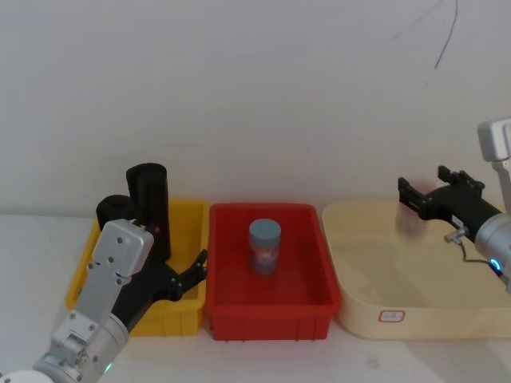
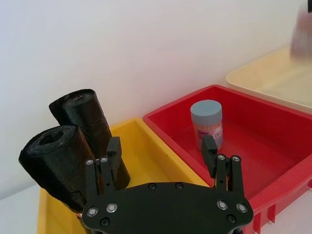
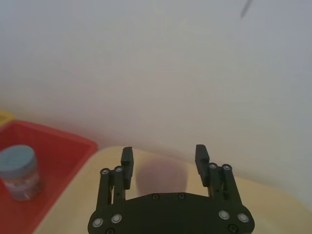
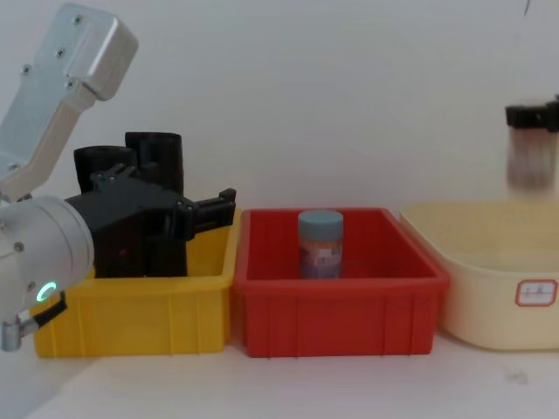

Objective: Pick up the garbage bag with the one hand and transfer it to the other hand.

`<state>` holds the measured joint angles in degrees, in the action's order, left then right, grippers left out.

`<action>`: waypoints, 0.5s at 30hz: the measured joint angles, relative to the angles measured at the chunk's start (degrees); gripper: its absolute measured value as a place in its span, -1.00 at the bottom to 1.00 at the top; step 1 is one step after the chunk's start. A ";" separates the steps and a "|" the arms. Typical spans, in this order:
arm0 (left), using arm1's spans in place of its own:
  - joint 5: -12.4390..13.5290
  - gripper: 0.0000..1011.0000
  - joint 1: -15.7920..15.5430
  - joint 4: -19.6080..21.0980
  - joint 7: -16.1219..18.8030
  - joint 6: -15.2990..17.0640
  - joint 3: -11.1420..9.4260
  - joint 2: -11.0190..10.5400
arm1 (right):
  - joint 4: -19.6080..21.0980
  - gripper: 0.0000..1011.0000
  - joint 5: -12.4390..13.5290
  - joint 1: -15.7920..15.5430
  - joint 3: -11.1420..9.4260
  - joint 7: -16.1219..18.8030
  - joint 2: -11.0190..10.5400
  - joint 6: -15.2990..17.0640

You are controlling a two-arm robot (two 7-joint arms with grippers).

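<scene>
Two black rolls stand upright in the yellow bin. The shorter one is the garbage bag, at the bin's far left corner. The taller roll stands right beside it. My left gripper hovers open over the bin. It is just in front and to the right of the rolls, with nothing between its fingers. My right gripper hangs open above the cream tray. A faint reddish blur shows between its fingers.
A red bin sits between the yellow bin and the cream tray. It holds a blue-lidded jar. A white wall stands close behind the bins.
</scene>
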<state>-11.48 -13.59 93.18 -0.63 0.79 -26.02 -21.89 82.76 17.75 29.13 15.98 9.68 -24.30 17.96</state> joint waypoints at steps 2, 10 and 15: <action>0.00 0.98 0.00 0.00 0.00 0.00 0.00 0.00 | -0.21 0.55 -0.01 -0.56 -0.47 -0.49 -0.10 0.29; 0.00 0.98 0.00 0.00 0.00 0.00 0.00 0.00 | -0.79 0.98 -0.07 -1.80 -1.76 -1.57 -0.40 0.99; 0.00 0.98 0.00 0.00 0.00 0.00 0.00 0.00 | -0.97 0.98 -0.10 -2.20 -2.14 -1.92 -0.50 1.18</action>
<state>-11.48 -13.59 93.18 -0.62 0.79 -26.03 -21.89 81.79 17.66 26.93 13.83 7.76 -24.80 19.15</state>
